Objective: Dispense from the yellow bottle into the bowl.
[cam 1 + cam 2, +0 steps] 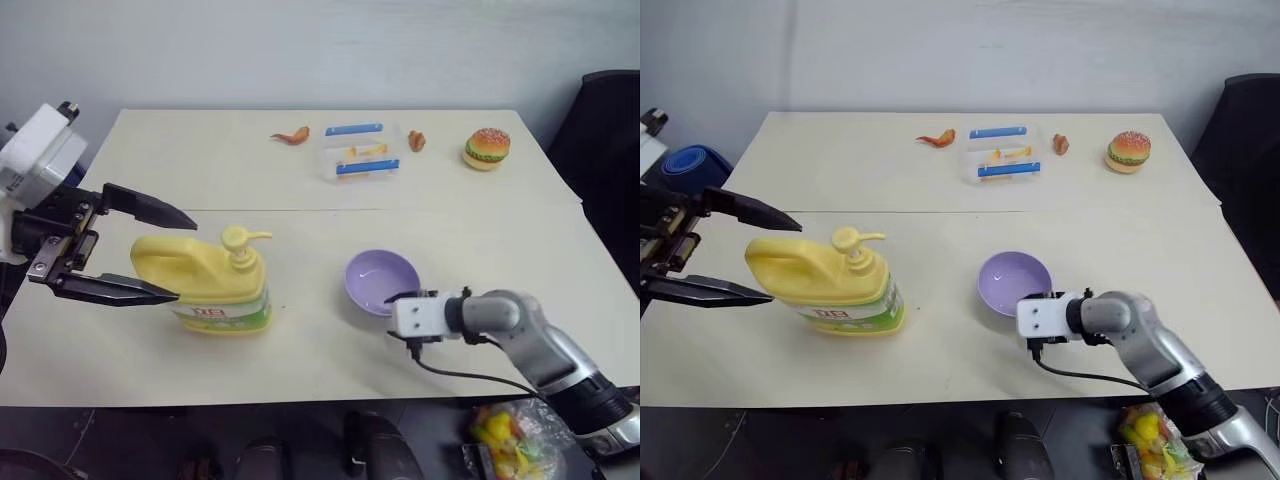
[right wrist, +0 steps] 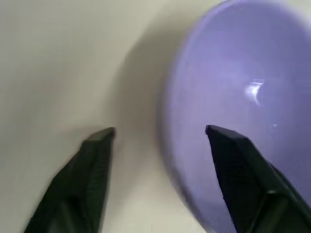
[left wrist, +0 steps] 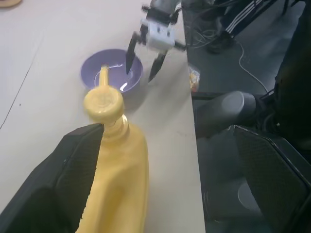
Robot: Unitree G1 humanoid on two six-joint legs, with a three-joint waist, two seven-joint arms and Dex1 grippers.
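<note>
The yellow bottle (image 1: 215, 288) stands upright at the table's left front, its pump head (image 1: 238, 240) with the spout turned toward the bowl. My left gripper (image 1: 185, 258) is open at the bottle's handle end, one finger above the handle and one in front of it, not closed on it. The lavender bowl (image 1: 375, 275) sits to the right of the bottle. My right gripper (image 2: 159, 130) is open and straddles the bowl's near rim (image 2: 167, 121), one finger inside and one outside. The left wrist view shows the same straddle by the right gripper (image 3: 140, 75).
At the far side lie a clear box with blue clips (image 1: 360, 150), a toy burger (image 1: 487, 148) and two orange toy foods (image 1: 293, 135). A black chair (image 1: 610, 150) stands at the right. A bag of coloured items (image 1: 505, 430) lies below the table's front edge.
</note>
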